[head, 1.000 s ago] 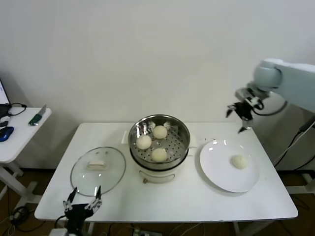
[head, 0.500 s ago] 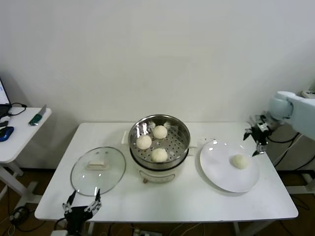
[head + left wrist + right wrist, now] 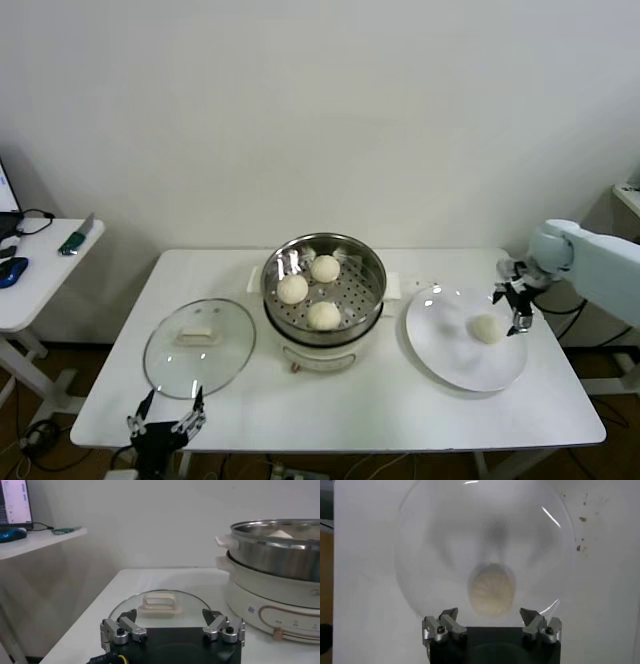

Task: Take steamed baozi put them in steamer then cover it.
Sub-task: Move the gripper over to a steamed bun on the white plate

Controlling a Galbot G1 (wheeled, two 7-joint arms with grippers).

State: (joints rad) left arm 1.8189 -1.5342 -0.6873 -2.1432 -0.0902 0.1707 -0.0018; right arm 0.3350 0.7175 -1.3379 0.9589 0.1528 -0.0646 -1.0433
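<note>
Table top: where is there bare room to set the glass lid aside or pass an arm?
Free: the table front strip, from below the glass lid to below the plate, and the back left corner behind the lid. Crowded: the middle row, where lid, steamer and plate sit nearly edge to edge.

The right arm reaches in from the frame's right edge, its right gripper spread wide, while the left gripper waits open at lower left.

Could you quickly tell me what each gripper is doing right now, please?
Left gripper: open, empty, near the glass lid.
Right gripper: open, empty, above the plate's baozi.
</note>
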